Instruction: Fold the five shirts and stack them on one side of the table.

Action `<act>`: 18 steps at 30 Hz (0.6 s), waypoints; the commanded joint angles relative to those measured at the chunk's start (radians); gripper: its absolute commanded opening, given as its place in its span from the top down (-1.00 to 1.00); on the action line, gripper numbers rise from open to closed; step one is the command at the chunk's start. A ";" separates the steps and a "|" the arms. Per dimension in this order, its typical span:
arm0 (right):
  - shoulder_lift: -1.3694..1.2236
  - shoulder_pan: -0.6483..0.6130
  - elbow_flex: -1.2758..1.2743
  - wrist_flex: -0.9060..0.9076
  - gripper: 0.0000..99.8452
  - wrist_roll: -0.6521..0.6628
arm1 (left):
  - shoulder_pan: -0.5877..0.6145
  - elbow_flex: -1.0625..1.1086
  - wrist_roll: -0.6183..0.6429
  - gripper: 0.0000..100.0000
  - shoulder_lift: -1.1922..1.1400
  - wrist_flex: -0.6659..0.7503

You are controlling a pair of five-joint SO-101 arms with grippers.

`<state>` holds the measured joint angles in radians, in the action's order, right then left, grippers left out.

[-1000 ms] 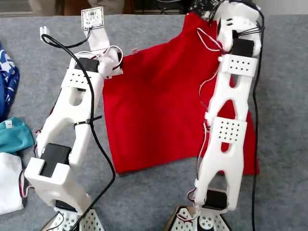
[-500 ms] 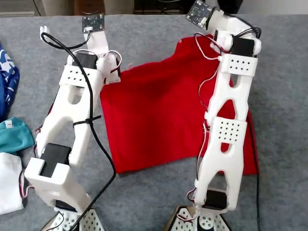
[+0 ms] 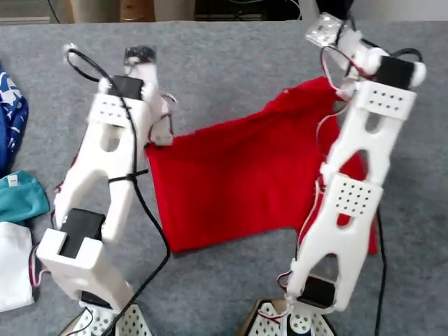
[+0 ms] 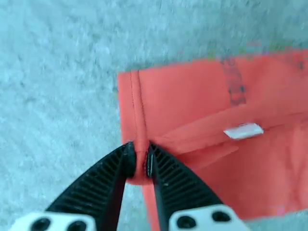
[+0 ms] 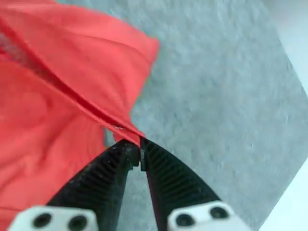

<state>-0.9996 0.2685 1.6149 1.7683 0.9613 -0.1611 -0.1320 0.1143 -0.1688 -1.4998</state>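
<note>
Two grippers, both clenched on the red shirt (image 3: 238, 182). Left gripper (image 4: 138, 161) pinches the hemmed edge near one corner, with cloth spreading ahead of its fingertips. Right gripper (image 5: 139, 149) nips a folded seam at the opposite corner, cloth to one side of it and bare table (image 5: 216, 72) to the other. Shirt body lies between the two arms. Step judged: first fold, far edge gripped. Next move calls for carrying both corners level toward the near hem, then letting go. Teal shirt (image 3: 21, 197) and white shirt (image 3: 12, 262) lie well outboard of the left gripper.
</note>
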 commanded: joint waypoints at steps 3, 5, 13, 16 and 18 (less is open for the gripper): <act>0.165 0.084 -0.062 0.020 0.99 0.005 | -0.083 0.110 -0.023 0.96 0.015 -0.008; 0.217 0.097 -0.151 0.020 0.99 0.029 | -0.081 0.140 -0.023 0.96 0.015 0.011; 0.496 0.124 -0.654 0.015 0.99 0.176 | -0.037 0.176 -0.026 0.96 0.015 0.017; 0.593 0.142 -0.840 0.012 0.99 0.221 | -0.046 0.199 -0.028 0.96 0.015 0.017; 0.650 0.157 -0.947 -0.002 0.99 0.245 | -0.048 0.219 -0.028 0.96 0.015 0.020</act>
<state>-0.4902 0.3897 0.8094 1.7714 1.1699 -0.2148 0.0721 0.0974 -0.1688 -1.4814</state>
